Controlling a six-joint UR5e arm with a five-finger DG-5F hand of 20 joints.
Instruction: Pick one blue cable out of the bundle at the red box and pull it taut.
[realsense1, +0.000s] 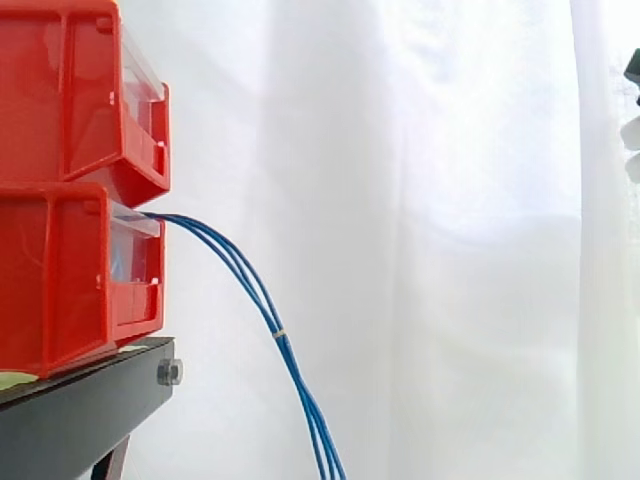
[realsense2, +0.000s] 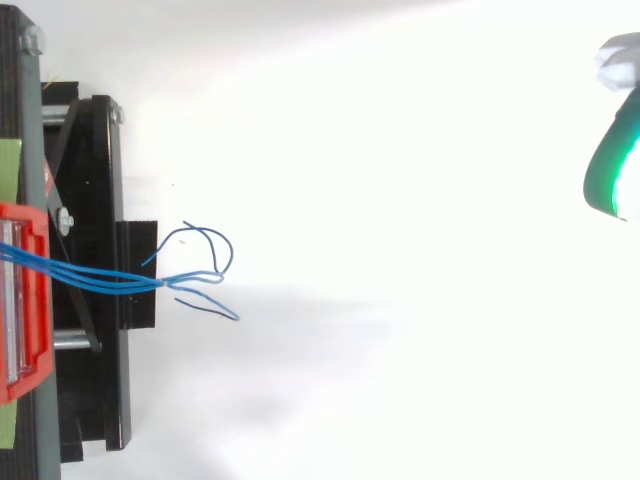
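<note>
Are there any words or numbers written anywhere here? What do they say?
None: no words, numbers or signs can be read here.
The red boxes, the blue cables, the black stand and the white curtain show no writing.

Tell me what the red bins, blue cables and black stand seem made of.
Red bins: glossy moulded plastic, judging by sheen and ribbed walls. Blue cables: probably thin, flexible plastic-sheathed wire; they droop in smooth curves. Black stand: likely matte painted metal, bolted at the corner.
</note>
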